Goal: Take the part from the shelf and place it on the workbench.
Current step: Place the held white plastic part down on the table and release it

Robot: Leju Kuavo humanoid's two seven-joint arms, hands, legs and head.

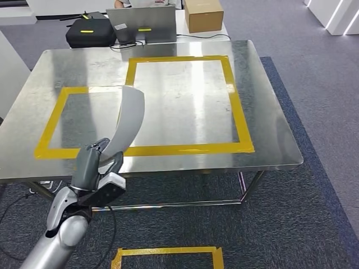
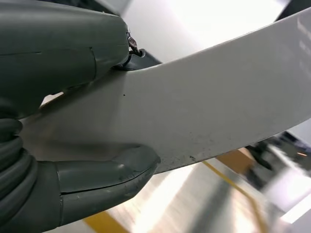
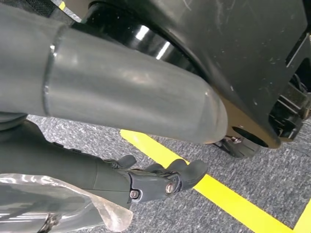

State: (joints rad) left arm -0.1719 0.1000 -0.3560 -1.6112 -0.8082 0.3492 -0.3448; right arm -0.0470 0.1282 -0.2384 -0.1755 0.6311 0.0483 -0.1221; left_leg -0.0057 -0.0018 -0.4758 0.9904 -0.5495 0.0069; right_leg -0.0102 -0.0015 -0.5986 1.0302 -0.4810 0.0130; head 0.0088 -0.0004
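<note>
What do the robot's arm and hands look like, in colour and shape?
The left arm is silver and rounded, with a black cable beside it. The left hand is grey, with dark fingers and a ribbed cover. The right hand has a thick grey thumb and darker fingers with small screws.

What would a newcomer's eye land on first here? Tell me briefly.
First, the curved grey part, held up by the left hand over the near left edge of the steel workbench; in the left wrist view the thumb and fingers grip it. Next, the yellow tape rectangles marked on the bench top. Behind the bench sit a cardboard box and a black case.
</note>
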